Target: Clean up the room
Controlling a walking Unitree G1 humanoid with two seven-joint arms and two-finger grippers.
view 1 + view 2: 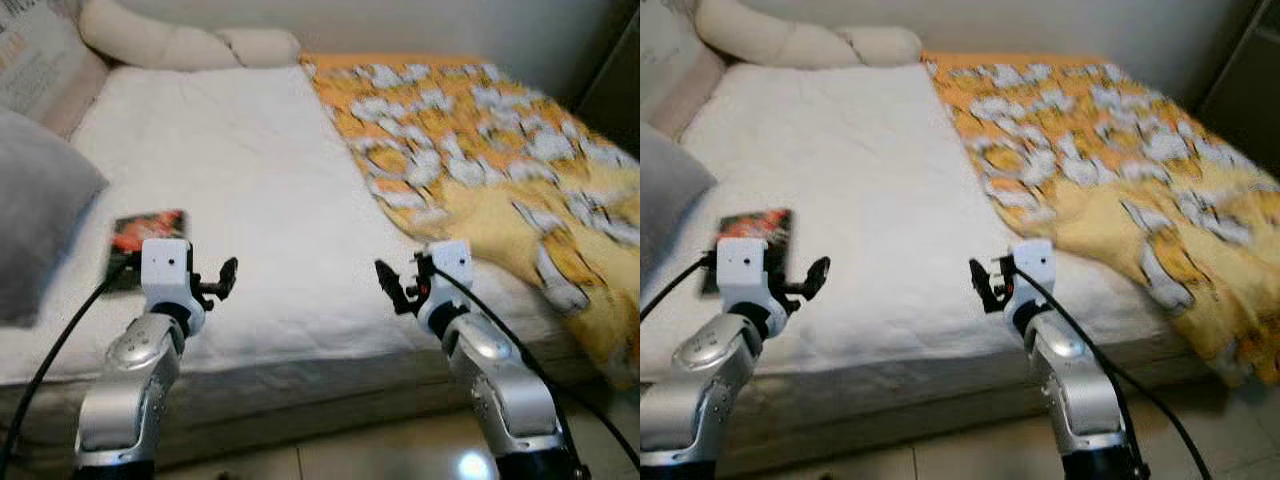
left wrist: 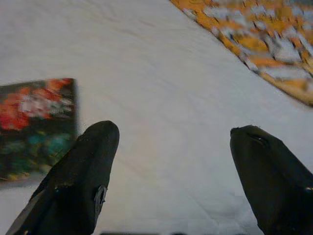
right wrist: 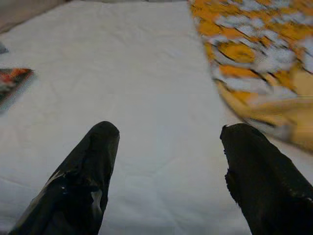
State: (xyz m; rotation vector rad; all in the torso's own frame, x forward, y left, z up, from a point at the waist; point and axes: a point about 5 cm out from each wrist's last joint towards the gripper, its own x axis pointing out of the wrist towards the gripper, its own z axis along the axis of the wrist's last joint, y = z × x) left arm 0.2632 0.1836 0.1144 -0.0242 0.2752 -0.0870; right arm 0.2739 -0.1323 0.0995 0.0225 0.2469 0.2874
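Left eye view, book: laid flat on the white bed near its left edge, long axis running away from the robot.
Left gripper: held wide, empty, beside the book.
Right gripper: held wide, empty.
Blanket: orange patterned, spread at right.

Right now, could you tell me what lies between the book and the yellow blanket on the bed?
Bare white sheet separates the book from the yellow blanket, seen in the eye views.
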